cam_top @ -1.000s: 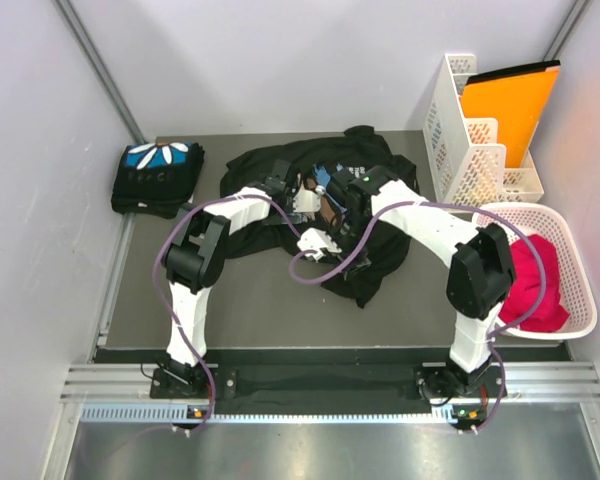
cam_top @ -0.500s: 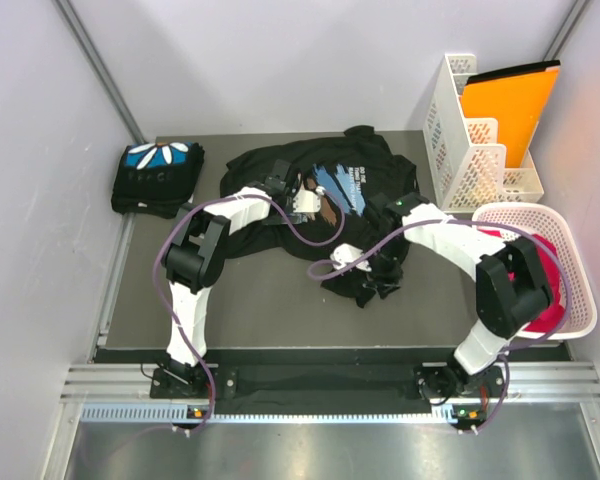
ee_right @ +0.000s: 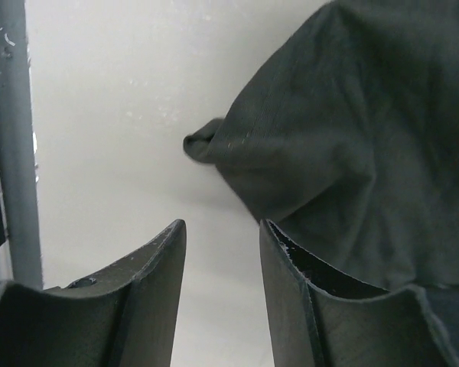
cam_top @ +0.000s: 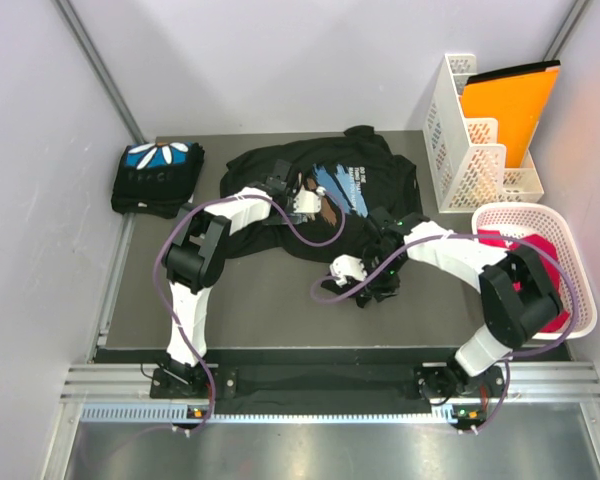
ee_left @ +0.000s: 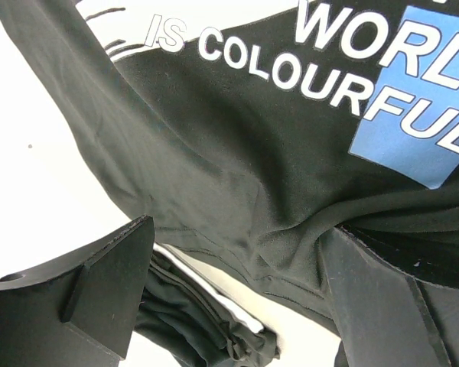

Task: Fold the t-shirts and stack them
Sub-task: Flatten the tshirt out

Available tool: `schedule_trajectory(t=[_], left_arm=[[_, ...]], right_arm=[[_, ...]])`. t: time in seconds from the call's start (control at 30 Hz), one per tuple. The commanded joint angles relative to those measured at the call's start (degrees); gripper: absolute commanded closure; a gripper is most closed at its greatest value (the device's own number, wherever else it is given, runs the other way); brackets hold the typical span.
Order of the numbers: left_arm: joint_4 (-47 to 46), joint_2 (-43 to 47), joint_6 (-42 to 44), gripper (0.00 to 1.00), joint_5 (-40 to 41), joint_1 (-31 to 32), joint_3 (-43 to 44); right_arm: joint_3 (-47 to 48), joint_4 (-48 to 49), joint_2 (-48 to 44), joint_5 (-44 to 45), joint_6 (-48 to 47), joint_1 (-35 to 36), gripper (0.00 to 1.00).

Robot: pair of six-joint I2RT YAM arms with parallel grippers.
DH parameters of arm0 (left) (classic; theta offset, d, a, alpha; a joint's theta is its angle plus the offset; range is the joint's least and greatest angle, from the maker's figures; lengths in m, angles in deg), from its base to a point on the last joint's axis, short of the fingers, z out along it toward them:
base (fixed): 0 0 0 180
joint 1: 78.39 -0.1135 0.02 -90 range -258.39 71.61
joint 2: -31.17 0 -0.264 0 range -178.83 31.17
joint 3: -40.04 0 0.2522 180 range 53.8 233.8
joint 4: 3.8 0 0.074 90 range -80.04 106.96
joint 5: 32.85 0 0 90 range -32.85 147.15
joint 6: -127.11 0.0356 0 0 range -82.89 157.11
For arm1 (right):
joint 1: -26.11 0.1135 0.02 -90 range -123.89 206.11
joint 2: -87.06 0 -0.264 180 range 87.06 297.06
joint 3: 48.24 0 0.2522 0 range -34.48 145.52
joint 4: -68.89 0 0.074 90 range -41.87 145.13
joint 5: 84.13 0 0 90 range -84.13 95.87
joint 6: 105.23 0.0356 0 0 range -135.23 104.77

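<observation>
Straddles a ridge of the text-print t-shirt [cam_top: 352,188] with left fingers [ee_left: 115,283] wide apart, unclamped. Hovers right fingers [ee_right: 149,283], slightly parted and empty, just beside that shirt's hem at its 5 o'clock. Finds that shirt rumpled from worktop [cam_top: 245,300] centre toward 12 o'clock, the petal-print t-shirt [cam_top: 158,172] folded at 10 o'clock.

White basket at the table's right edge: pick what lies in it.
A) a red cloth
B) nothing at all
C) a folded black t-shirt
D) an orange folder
A: in the top view a red cloth shows inside the white basket, partly hidden behind the right arm's elbow.
</observation>
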Motion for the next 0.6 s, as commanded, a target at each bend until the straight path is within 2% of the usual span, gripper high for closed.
schedule_trajectory(t=[0.0,0.47,0.57], left_arm=[[-1.04,1.43,0.06,0.07,-0.34,0.33,-0.43],[-2.88,1.78,0.33,0.07,0.10,0.24,-1.40],[-2.97,2.05,0.41,0.07,-0.08,0.24,-1.13]], right_arm=[[0.26,3.27,1.32,-1.25,-0.15,1.84,0.57],[2.10,3.88,7.74,-1.87,-2.08,3.69,0.55],[2.98,4.58,9.49,-1.52,-2.00,3.69,0.58]])
